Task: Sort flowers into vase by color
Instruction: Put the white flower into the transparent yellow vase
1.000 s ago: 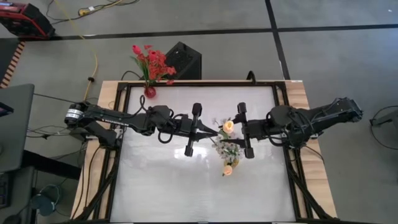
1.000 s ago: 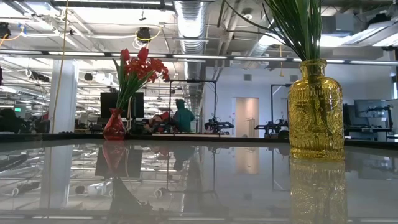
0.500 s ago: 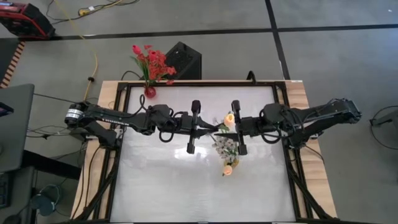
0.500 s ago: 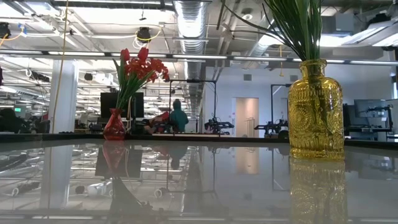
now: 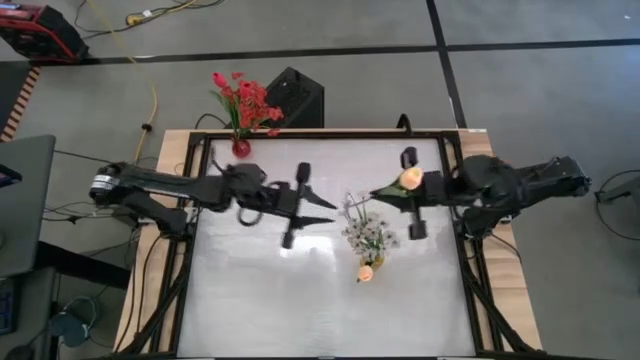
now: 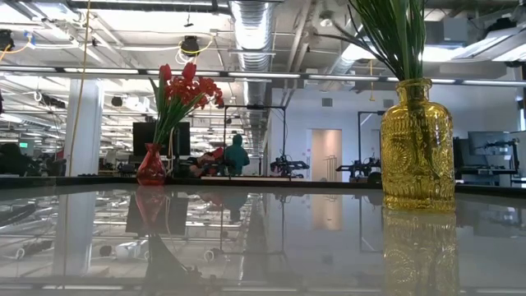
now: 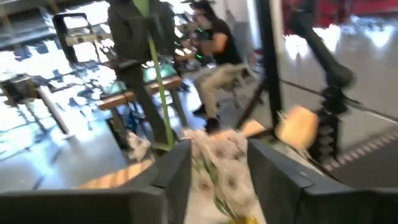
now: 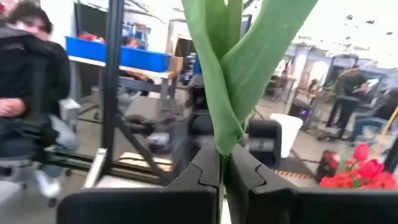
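Observation:
My right gripper (image 5: 392,193) is shut on a pale orange tulip (image 5: 410,178), which it holds above the table right of the middle. My left gripper (image 5: 322,208) stands open left of the middle with nothing between its fingers (image 7: 177,168). Between the two arms stands a yellow glass vase (image 6: 417,144) with white blossom sprigs (image 5: 366,232) and another orange tulip (image 5: 366,271) in it. A small red vase (image 5: 241,148) with red flowers (image 5: 246,98) stands at the table's far left edge. The low view shows neither gripper. My right gripper pinches the tulip's green leaves and stem (image 8: 221,140) between its two fingers (image 8: 205,171), below the bloom. The fingers come level from the table's right. The tulip is lifted clear of the table, and its leaves rise past the fingers (image 8: 236,56).
The glass tabletop (image 5: 280,290) is bare toward the near edge. A black box (image 5: 295,97) sits on the floor behind the table. Cables (image 5: 150,90) run along the floor at the left. People and desks show in the room beyond.
My right gripper has shut on the orange tulip that my left gripper held, and has carried it toward the table's right and far side. My left gripper has opened, let go and drawn back toward the left.

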`<state>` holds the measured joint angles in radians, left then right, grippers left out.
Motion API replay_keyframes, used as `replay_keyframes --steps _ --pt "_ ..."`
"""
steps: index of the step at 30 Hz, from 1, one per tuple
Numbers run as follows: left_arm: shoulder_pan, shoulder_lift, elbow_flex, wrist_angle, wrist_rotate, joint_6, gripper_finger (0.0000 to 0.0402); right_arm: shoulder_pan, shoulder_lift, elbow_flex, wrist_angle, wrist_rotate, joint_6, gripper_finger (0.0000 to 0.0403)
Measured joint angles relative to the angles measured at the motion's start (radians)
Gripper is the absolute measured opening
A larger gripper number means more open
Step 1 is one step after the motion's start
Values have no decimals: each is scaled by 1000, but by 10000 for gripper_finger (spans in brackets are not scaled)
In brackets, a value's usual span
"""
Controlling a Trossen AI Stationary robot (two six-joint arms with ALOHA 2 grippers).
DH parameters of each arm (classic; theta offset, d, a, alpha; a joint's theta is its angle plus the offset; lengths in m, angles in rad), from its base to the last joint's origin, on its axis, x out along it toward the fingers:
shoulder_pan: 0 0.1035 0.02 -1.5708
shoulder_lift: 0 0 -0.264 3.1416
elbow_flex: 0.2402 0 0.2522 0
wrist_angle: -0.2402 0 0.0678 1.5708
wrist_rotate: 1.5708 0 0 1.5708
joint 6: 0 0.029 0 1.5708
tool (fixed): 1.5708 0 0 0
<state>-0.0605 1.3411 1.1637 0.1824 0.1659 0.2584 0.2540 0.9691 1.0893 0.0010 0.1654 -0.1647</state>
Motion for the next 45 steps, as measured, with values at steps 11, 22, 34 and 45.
replay_keyframes --steps 11,22,34,45 --pt "2 -241 -478 267 9 -44 184 180 -211 0 -52 33 72 30" --pt "27 153 -602 705 -42 -176 183 314 -266 -31 -385 276 312 31" --pt "39 585 -296 724 86 -172 183 432 -146 -36 -766 654 696 31" --pt "39 661 -205 715 177 -129 251 681 -129 -298 -349 942 684 30"
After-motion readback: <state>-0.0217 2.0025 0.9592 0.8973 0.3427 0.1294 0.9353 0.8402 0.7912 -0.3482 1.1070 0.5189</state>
